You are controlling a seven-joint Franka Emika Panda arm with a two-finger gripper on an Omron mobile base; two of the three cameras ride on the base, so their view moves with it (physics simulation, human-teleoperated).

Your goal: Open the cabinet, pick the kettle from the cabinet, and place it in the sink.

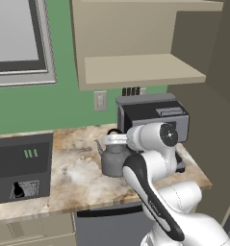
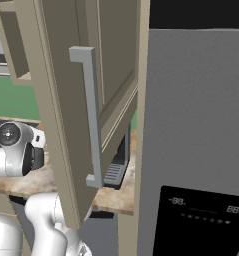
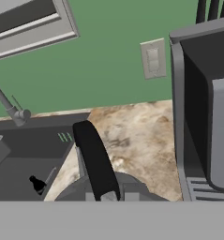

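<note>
The beige-tan wall cabinet stands open, its bare shelf showing above the counter, and its raised-panel door with the long vertical grey bar handle swings out wide in the right base view. The small squat dark grey metal kettle is over the mottled stone counter, just in front of the boxy dark coffee machine, its curved spout pointing left. The white arm's gripper sits at the top of the kettle, closed tight around the black arched loop handle, which runs up the middle of the hand view over the kettle's rounded lid. To the left lies the wide dark charcoal sink, well apart from the kettle, with its grey faucet by the green wall.
</note>
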